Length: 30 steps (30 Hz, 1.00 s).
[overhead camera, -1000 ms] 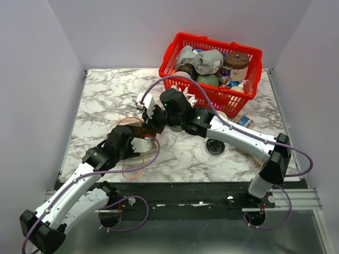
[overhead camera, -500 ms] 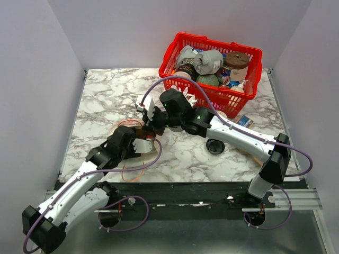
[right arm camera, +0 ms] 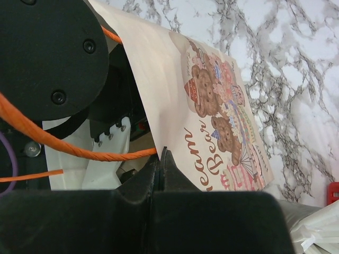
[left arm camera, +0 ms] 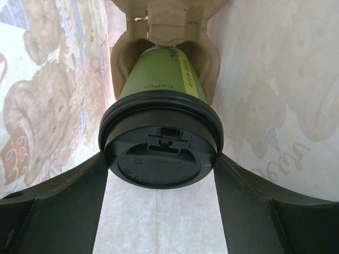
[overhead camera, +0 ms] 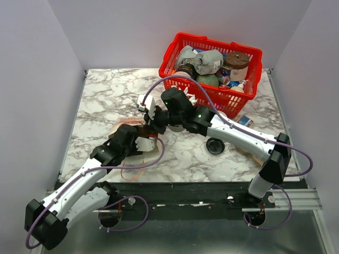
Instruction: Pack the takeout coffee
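Note:
The takeout coffee [left arm camera: 159, 79], a dark-green cup with a black lid [left arm camera: 159, 129], fills the left wrist view. Its base sits in a brown cardboard carrier [left arm camera: 169, 21] inside a pale paper bag [left arm camera: 275, 84] printed with teddy bears. My left gripper [left arm camera: 161, 159] is shut on the cup, one finger on each side of the lid. My right gripper [right arm camera: 163, 153] is shut on the rim of the bag [right arm camera: 212, 106] and holds the mouth open. In the top view both grippers meet at the bag [overhead camera: 127, 126], left [overhead camera: 144, 140] and right [overhead camera: 153, 125]; the cup is hidden there.
The bag's orange cord handles [overhead camera: 139, 166] loop over my left arm. A red basket [overhead camera: 254, 74] full of groceries stands at the back right. A loose black lid [overhead camera: 215, 146] and a small blue box [overhead camera: 244, 121] lie beside my right arm.
My left arm has moved slightly down and toward the right gripper, carrying the cup further into the bag. The right gripper has barely moved.

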### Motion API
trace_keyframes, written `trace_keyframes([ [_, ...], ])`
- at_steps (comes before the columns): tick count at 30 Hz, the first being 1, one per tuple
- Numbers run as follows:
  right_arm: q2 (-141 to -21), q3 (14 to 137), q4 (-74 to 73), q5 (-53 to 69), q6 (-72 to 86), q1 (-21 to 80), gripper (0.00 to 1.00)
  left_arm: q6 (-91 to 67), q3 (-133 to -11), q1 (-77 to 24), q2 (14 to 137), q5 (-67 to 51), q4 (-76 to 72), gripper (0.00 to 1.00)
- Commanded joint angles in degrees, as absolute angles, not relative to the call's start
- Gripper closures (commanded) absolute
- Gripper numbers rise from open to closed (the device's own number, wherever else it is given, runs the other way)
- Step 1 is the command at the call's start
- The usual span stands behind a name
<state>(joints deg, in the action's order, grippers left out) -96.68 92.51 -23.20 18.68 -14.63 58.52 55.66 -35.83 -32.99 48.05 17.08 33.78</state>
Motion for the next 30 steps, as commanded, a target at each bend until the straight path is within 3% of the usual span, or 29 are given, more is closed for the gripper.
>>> trace_keyframes([
  [1, -96.1, 94.4, -22.1, 26.5, -14.2, 59.4, 0.99, 57.8, -33.1, -32.7, 49.9, 16.9, 30.1, 1.0],
  [20, -96.2, 95.4, -22.9, 27.0, -15.1, 59.3, 0.99, 55.1, -33.7, -32.7, 50.8, 21.6, 32.3, 0.99],
  [23, -96.2, 95.6, -22.9, 27.2, -15.5, 59.3, 0.99, 54.7, -34.2, -32.7, 50.8, 21.6, 32.6, 0.79],
  [24, -96.2, 95.6, -22.9, 27.2, -15.5, 59.3, 0.99, 54.4, -34.5, -32.7, 50.9, 21.6, 32.9, 0.64],
  [27, -96.2, 95.6, -23.0, 27.0, -15.5, 59.3, 0.99, 54.0, -35.2, -32.7, 50.9, 21.3, 34.2, 0.39],
  [30, -96.2, 95.5, -23.1, 26.5, -15.7, 59.2, 0.99, 53.7, -35.2, -32.8, 50.2, 21.4, 35.3, 0.26],
])
